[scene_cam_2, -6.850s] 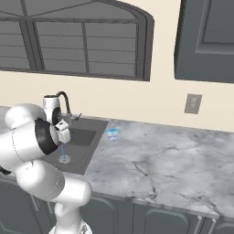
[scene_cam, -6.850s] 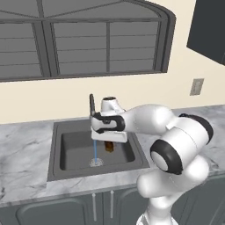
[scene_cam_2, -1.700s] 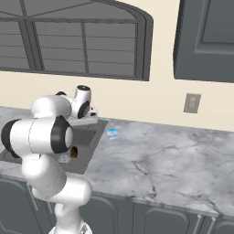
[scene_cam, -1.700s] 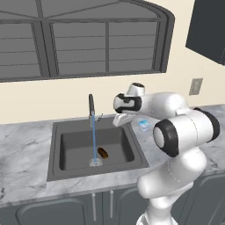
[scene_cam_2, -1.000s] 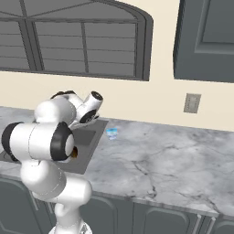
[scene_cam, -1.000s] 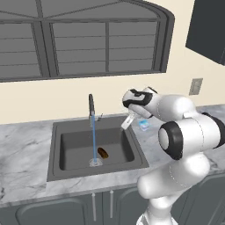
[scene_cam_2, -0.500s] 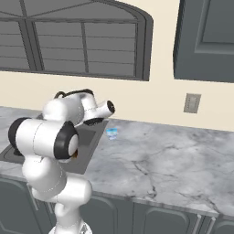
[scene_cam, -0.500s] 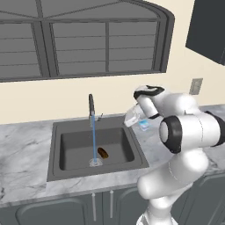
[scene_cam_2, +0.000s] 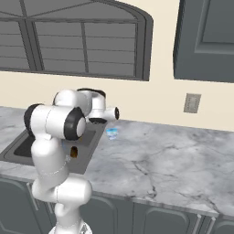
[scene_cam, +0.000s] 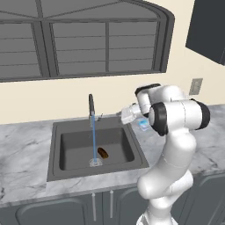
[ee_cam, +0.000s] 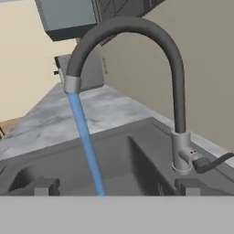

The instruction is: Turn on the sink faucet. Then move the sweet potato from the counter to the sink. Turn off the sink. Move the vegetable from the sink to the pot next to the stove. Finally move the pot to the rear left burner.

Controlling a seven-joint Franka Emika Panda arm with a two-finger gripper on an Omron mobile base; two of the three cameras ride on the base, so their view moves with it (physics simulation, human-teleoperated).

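Observation:
The dark curved faucet (scene_cam: 91, 109) stands behind the sink (scene_cam: 55, 173) and a blue stream of water runs from its spout (ee_cam: 72, 82) into the basin. The brown sweet potato (scene_cam: 103, 152) lies on the basin floor just right of the stream, and it also shows past my arm (scene_cam_2: 74, 151). My gripper (scene_cam: 125, 117) hangs above the sink's right rim, level with the faucet and pointing at it. In the hand view the gripper (ee_cam: 114, 187) is open with nothing between its fingertips (ee_cam: 43, 185), and the faucet's lever handle (ee_cam: 215, 161) sticks out at the lower right.
A small bluish glass (scene_cam: 144, 124) stands on the marble counter (scene_cam_2: 173, 160) just right of the sink, close under my wrist. A window fills the wall behind the sink. A wall outlet (scene_cam_2: 191, 103) sits further right, with dark cabinets above.
The hand has let go of the sweet potato in the basin, risen, swung right past the sink's rim and turned back toward the faucet. Water keeps running.

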